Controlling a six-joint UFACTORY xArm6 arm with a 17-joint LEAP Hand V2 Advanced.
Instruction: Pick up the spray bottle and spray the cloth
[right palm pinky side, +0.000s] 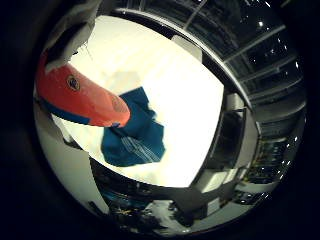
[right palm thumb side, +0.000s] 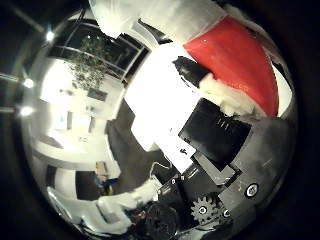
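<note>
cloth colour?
Blue cloth with pale stripes, lying on the white table; clearest in the little finger side view.

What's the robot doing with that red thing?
The robot's hand is holding a red spray bottle close against its palm, with its fingers wrapped around it. The bottle is up in the air above a white table. A blue cloth lies crumpled on the table right below it. No spray shows on the cloth at this moment.
</note>
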